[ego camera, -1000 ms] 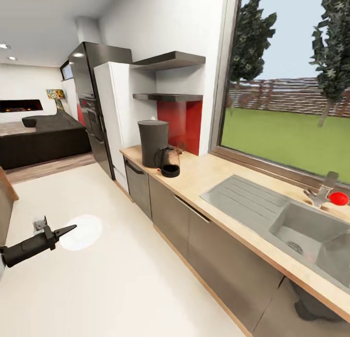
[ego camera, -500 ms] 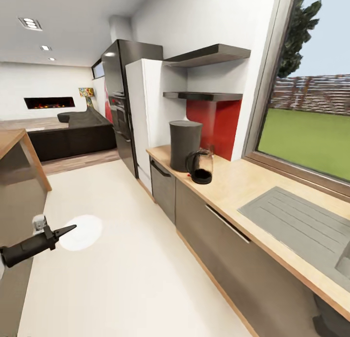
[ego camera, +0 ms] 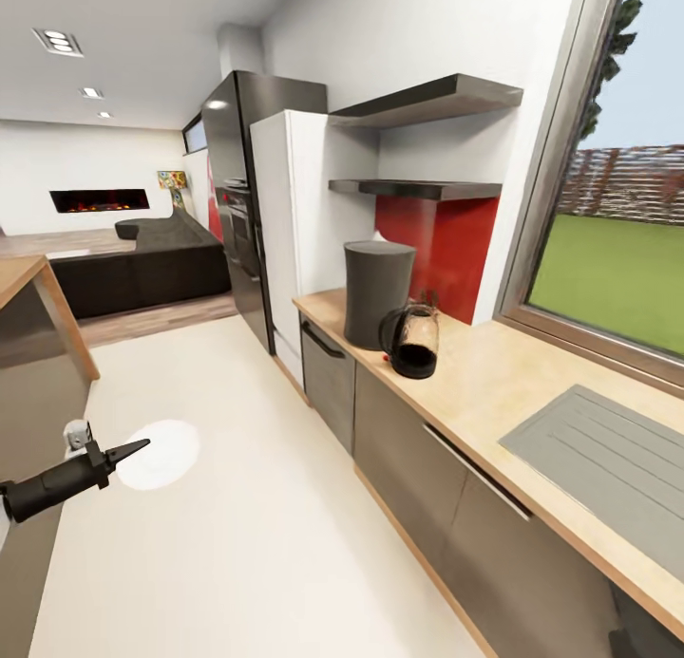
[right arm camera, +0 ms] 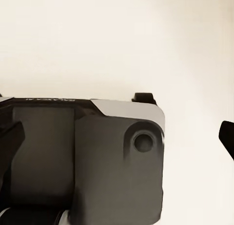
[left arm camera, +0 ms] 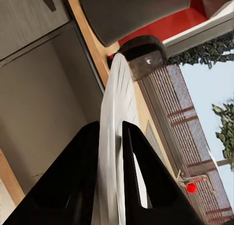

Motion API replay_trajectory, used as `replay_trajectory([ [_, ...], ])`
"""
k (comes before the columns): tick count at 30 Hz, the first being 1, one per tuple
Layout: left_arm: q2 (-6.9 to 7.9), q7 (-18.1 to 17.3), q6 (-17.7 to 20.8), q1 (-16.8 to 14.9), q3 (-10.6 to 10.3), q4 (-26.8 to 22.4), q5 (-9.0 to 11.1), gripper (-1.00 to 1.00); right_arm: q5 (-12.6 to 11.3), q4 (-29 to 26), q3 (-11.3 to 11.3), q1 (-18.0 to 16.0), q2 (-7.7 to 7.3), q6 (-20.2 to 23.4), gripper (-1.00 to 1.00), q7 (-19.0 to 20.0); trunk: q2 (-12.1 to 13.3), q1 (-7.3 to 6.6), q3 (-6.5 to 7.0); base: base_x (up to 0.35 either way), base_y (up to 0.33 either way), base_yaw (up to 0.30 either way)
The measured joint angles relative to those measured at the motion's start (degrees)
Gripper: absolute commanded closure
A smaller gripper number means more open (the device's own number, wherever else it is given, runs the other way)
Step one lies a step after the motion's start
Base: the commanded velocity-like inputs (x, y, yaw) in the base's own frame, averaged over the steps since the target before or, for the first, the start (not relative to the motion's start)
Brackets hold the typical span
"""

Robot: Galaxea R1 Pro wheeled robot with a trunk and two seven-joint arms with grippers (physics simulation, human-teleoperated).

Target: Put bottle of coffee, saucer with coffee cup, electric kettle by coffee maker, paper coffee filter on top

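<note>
Countertop [ego camera: 494,373] bears one coffee maker [ego camera: 378,292], one electric kettle [ego camera: 412,340]; left gripper [left arm camera: 111,137] pinches one saucer [left arm camera: 113,152].

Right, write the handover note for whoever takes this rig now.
Left gripper shut on the saucer, held edge-on. Right gripper open, empty.
Coffee maker and electric kettle stand side by side on the countertop; a white tip on the maker's top may be the filter.
Left to do: saucer beside the maker, cup on it, bottle of coffee down from the kitchen shelf, confirm the filter.
</note>
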Motion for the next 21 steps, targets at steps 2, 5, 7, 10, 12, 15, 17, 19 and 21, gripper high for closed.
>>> replay_trajectory([
  [2,0.0,0.0,0.0,0.0,0.0,0.0,0.0,1.0,0.0,0.0,0.0,0.0,-0.01,0.0,-1.0,0.0,0.0,0.0,0.0,0.331,0.149,0.0],
  [5,-0.01,0.0,0.0,0.0,0.0,0.1,0.0,1.0,0.0,0.0,0.0,0.0,-0.06,0.0,-1.0,0.0,0.0,0.0,0.0,0.331,0.152,0.0],
  [7,-0.01,0.0,0.0,0.0,0.0,0.2,0.1,1.0,0.0,0.0,0.0,0.0,-0.07,0.0,-1.0,0.0,0.0,0.0,0.0,0.331,0.155,0.0],
  [10,-0.01,0.0,0.0,0.0,0.0,0.2,0.1,1.0,-0.1,0.0,-0.1,0.0,-0.14,0.0,-1.0,-0.1,0.0,0.0,0.0,0.325,0.172,0.0],
  [12,-0.01,0.0,0.0,0.0,0.0,0.3,0.1,1.0,-0.1,0.0,-0.1,0.0,-0.15,0.0,-1.0,-0.1,0.0,0.0,0.0,0.305,0.208,0.0],
  [15,-0.01,0.0,0.0,0.0,0.0,0.3,0.1,1.0,-0.1,0.0,-0.1,0.0,-0.16,0.0,-1.0,-0.1,0.0,0.0,0.0,0.295,0.222,0.0],
  [17,-0.01,0.0,0.0,0.0,0.0,0.3,0.1,1.0,-0.1,0.0,-0.1,0.0,-0.16,0.0,-1.0,-0.1,0.0,0.0,0.0,0.292,0.225,0.0],
  [19,-0.01,0.0,0.0,0.0,0.0,0.3,0.1,1.0,-0.1,0.0,-0.1,0.0,-0.16,0.0,-1.0,-0.1,0.0,0.0,0.0,0.292,0.225,0.0],
  [21,-0.01,0.0,0.0,0.0,0.0,0.3,0.1,1.0,-0.1,0.0,-0.1,0.0,-0.16,0.0,-1.0,-0.1,0.0,0.0,0.0,0.292,0.226,0.0],
])
